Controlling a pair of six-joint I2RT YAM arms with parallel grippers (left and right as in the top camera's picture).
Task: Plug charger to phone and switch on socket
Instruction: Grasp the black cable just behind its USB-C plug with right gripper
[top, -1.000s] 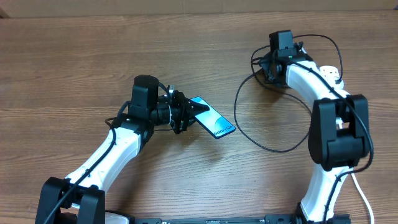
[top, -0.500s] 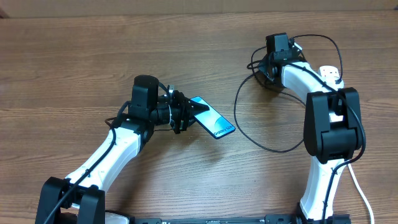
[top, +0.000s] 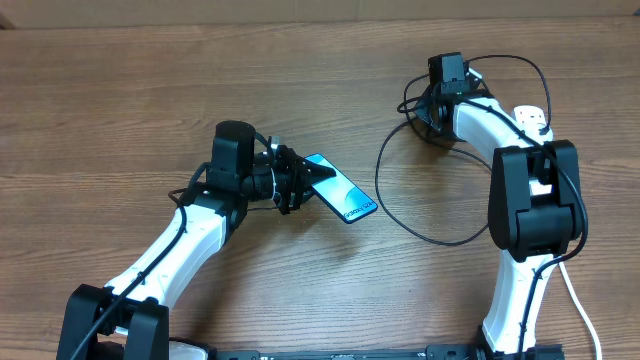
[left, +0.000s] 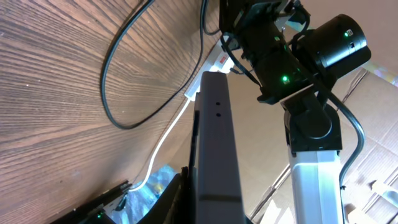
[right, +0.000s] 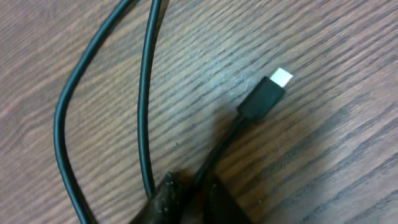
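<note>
R hand (right: 189, 194) closed on charger (right: 263, 100); L hand (top: 293, 181) grips phone (top: 345, 199).

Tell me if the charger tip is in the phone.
Out: the connector tip shows bare, nothing on it, far from the phone.

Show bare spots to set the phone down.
Free: table left of the left arm; also the front middle, between it and the right arm. Crowded: far right, where the charger loops from the right gripper past the socket.
</note>
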